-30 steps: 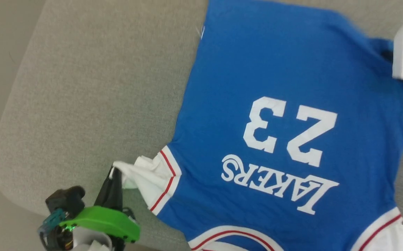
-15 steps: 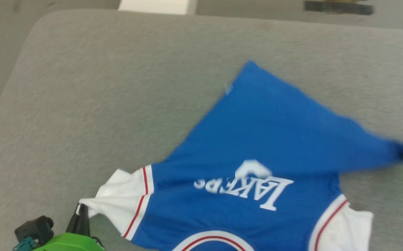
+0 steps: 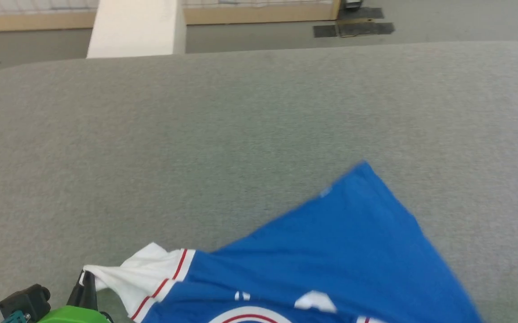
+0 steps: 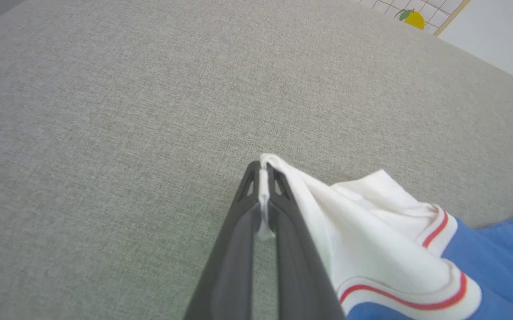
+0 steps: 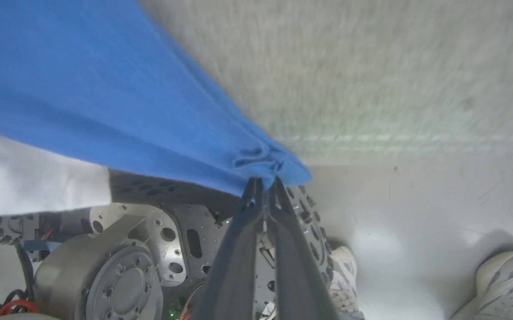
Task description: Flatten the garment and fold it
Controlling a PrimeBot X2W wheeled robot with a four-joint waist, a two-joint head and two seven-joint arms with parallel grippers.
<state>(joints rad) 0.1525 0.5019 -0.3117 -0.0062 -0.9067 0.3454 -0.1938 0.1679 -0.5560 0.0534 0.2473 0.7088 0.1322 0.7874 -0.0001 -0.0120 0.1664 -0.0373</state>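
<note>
royal-blue jersey t-shirt (image 3: pixel 339 251) with white, red-trimmed sleeves at the near edge of the grey fabric desk (image 3: pixel 196 134), left gripper (image 4: pixel 263 173) pinching a white sleeve tip near the near-left corner, right gripper (image 5: pixel 265 183) pinching a bunched blue corner beyond that edge
</note>
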